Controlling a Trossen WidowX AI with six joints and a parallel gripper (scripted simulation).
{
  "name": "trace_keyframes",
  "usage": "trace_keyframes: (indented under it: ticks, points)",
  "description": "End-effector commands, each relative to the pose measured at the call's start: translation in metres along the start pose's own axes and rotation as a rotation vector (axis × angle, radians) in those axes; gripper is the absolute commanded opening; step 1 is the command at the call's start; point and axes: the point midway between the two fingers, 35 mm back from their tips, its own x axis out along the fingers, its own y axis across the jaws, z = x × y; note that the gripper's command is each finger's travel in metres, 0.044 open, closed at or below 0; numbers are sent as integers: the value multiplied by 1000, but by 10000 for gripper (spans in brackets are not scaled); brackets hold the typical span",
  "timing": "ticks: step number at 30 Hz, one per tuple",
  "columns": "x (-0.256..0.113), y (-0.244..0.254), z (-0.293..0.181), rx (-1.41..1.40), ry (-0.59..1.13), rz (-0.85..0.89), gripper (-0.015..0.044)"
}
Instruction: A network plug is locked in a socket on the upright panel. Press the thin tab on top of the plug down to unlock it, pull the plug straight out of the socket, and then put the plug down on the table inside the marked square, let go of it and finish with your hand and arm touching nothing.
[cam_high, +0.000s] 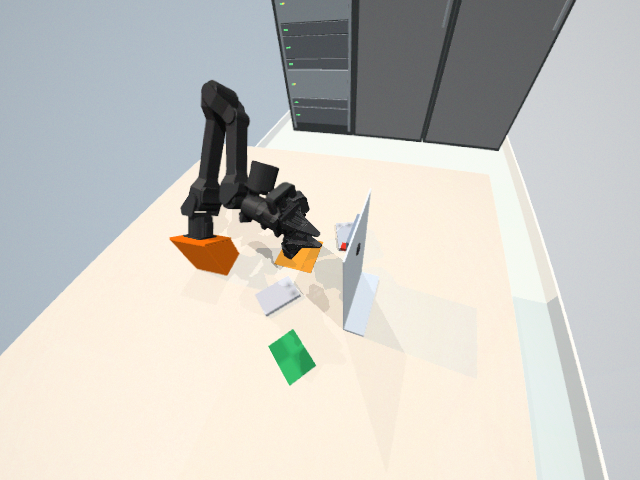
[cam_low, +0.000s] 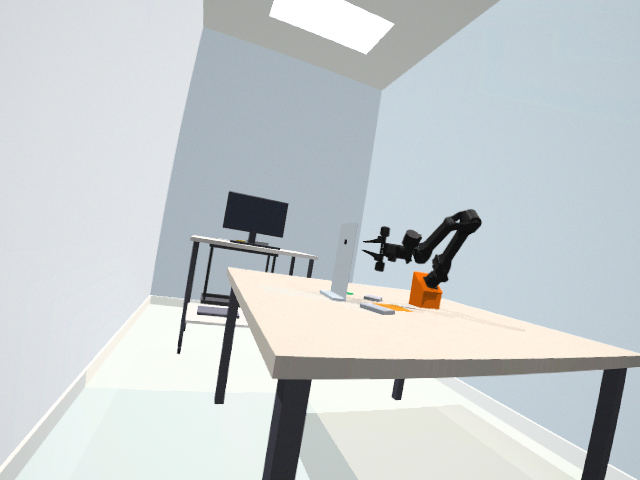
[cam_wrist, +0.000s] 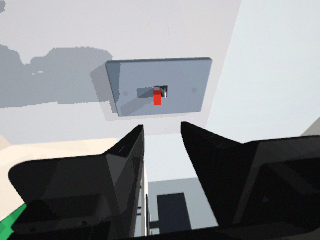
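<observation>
The red plug (cam_high: 343, 246) (cam_wrist: 157, 97) sits at the small socket in the grey wall plate (cam_wrist: 180, 105) on the upright panel (cam_high: 351, 281) (cam_low: 341, 268) (cam_wrist: 65, 22). Its thin tab is too small to make out clearly. My gripper (cam_high: 320, 240) (cam_low: 363, 246) (cam_wrist: 162, 127) is partly open and empty, a short way in front of the panel. In the wrist view the plug shows beyond the fingertips, slightly above the gap between them. An orange square (cam_high: 302, 264) (cam_low: 393, 307) lies on the table under the gripper, partly hidden by it in the top view.
A green square (cam_high: 292, 356) (cam_low: 349, 293) lies on the table further to the side. One flat grey box (cam_high: 278, 296) (cam_low: 372, 298) lies between the two squares, and another (cam_high: 340, 233) (cam_low: 377, 308) lies on the orange square's other side. The panel's foot (cam_high: 362, 304) (cam_low: 331, 295) extends behind it.
</observation>
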Motion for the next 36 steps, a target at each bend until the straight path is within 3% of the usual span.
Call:
trace_keyframes:
  ticks: [1,36]
  points:
    - [7,-2,2,5,-1,-5,156]
    - [55,-2,16,5,-2,-7,156]
